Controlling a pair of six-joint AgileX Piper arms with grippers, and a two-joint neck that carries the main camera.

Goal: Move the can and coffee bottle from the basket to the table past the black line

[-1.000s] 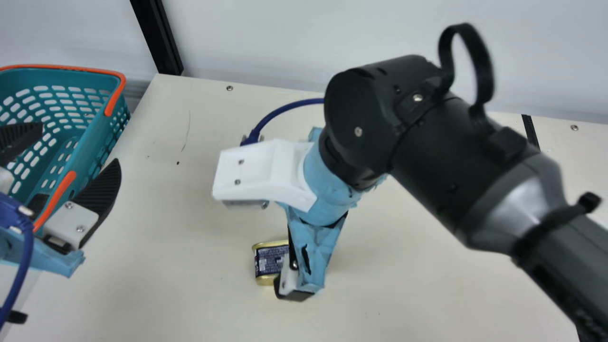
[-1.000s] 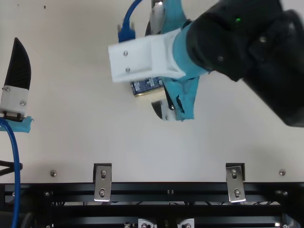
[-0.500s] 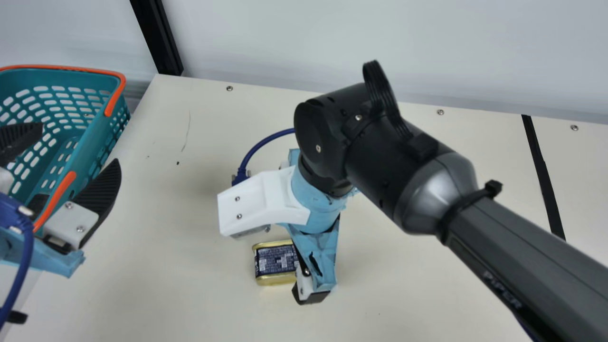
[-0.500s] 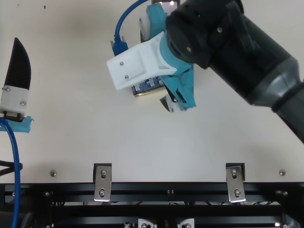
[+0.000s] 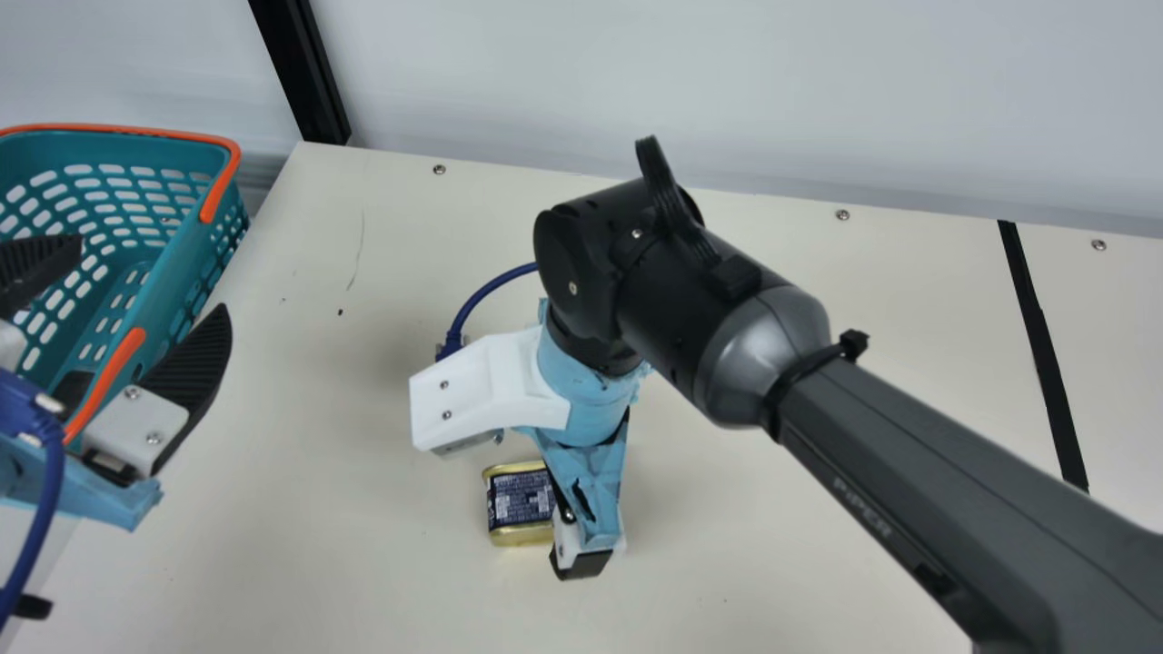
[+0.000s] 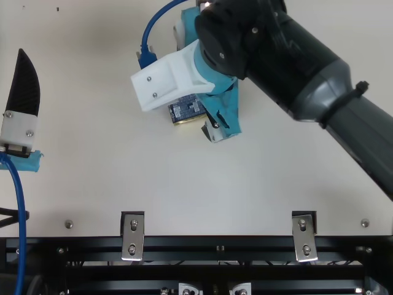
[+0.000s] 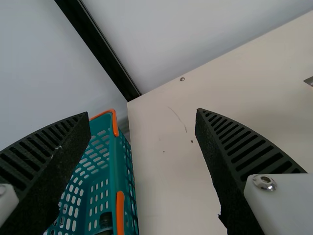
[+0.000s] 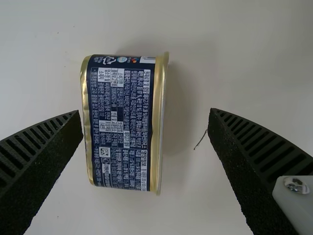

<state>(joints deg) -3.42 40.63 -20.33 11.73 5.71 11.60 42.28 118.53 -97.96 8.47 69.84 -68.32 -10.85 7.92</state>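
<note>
While the can (image 5: 520, 498) rests on the table (image 5: 772, 563), the right gripper (image 5: 591, 481) gapes near it

Seen between that gripper's parted fingers in the right wrist view, the can sits ungripped, on the basket's (image 5: 173, 272) side of the black line (image 5: 1040, 345). Near the basket, the left gripper (image 5: 152, 273) has its fingers spread wide. Inside the basket is something dark (image 7: 105, 220), too hidden to identify.

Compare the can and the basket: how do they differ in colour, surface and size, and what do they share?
The can is dark blue and gold; the basket is teal with orange trim. The can's sides are solid and printed, while the basket's are full of slots. The can is much smaller than the basket. Both have edging that contrasts with their sides.
</note>
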